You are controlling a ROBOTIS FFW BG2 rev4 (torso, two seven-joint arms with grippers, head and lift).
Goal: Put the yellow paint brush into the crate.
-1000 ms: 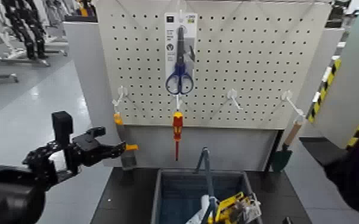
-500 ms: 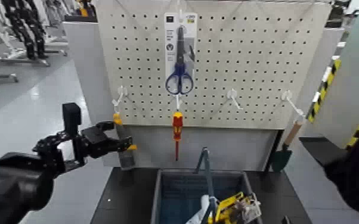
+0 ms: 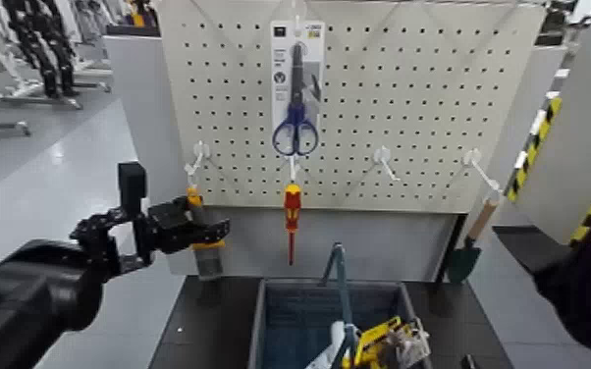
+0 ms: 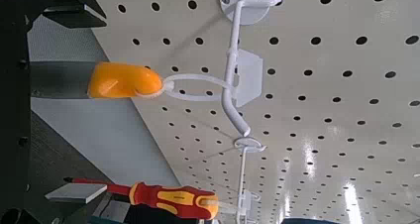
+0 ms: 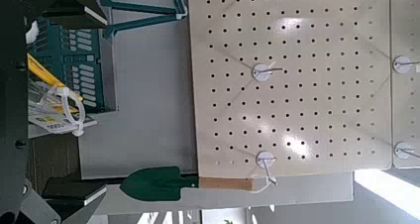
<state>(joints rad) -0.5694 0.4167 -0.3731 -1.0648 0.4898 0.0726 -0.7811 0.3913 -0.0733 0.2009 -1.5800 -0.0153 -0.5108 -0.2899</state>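
"Where was the yellow paint brush from the left claw?"

"Right at it, hanging upright from its hook. In the wrist view the orange handle lay between the fingers; whether either touched it, I couldn't tell."

"And the claw itself?"

"Wide, holding nothing. It reached in from the robot's left, roughly across the brush's long axis."

"So closing came next?"

"That was my reading: pinch across the handle, then ease the loop off the hook. A crooked pull might have snagged it."

"Which arm was nearer?"

"The left, plainly. The right claw waited well apart, on the trowel side, its fingers spread."

"The crate?"

"Lower than the left claw, toward the robot's right."
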